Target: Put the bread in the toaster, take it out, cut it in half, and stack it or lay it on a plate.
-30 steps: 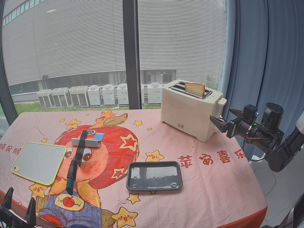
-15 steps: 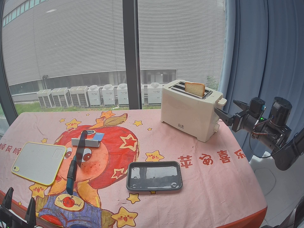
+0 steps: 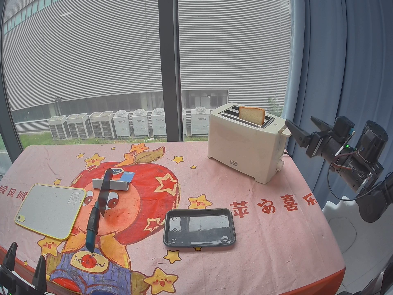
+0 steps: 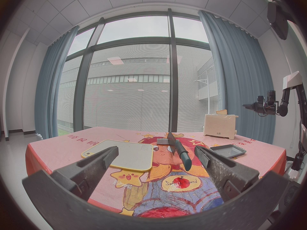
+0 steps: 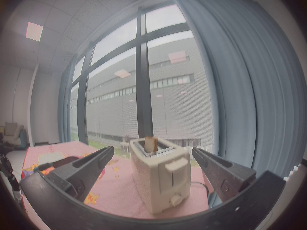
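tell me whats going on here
A bread slice sticks up out of the toaster. The right gripper hovers beside the toaster's lever end, fingers open and holding nothing. The left gripper sits open at the near edge of the table. The knife, cutting board and black plate lie untouched, so cutting and plating are not yet done.

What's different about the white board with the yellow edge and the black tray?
The cutting board is pale with a yellow-green edge; the tray is dark and shiny. The cutting board is flat all over; the tray has a raised rim. The cutting board lies on the robot's left side; the tray sits near the middle. Both are rounded rectangles lying flat on the tablecloth.
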Motion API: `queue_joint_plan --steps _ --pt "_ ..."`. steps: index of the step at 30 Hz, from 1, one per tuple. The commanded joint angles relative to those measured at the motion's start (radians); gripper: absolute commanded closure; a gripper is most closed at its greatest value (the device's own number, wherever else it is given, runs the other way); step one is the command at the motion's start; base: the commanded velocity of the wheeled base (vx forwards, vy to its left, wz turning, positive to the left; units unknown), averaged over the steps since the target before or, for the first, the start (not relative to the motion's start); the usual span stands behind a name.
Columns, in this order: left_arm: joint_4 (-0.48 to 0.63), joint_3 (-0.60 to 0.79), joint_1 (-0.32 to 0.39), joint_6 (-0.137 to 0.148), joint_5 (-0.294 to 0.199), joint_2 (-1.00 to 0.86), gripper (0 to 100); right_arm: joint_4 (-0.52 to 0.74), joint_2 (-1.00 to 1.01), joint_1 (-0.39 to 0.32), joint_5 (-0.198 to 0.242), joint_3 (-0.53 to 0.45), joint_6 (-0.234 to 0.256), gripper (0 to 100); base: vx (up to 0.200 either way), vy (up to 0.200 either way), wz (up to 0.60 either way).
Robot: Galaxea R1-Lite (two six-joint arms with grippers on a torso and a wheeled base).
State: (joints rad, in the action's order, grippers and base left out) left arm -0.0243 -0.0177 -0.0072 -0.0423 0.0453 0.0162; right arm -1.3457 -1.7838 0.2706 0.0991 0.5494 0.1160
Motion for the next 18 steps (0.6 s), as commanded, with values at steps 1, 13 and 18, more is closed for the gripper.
queue_joint_plan --steps 1,13,18 --pt "0.000 0.015 0.001 -0.001 0.001 -0.010 0 -0.090 0.001 0.007 -0.049 -0.045 0.031 0 0.000 0.000 0.00" --pt "0.000 0.015 0.000 -0.001 0.001 -0.010 0 -0.101 0.030 -0.025 0.053 -0.105 0.065 0 0.000 0.000 0.00" --pt "0.000 0.015 0.001 -0.001 0.001 -0.010 0 -0.006 0.058 -0.027 0.051 -0.072 0.053 0 0.000 0.000 0.00"
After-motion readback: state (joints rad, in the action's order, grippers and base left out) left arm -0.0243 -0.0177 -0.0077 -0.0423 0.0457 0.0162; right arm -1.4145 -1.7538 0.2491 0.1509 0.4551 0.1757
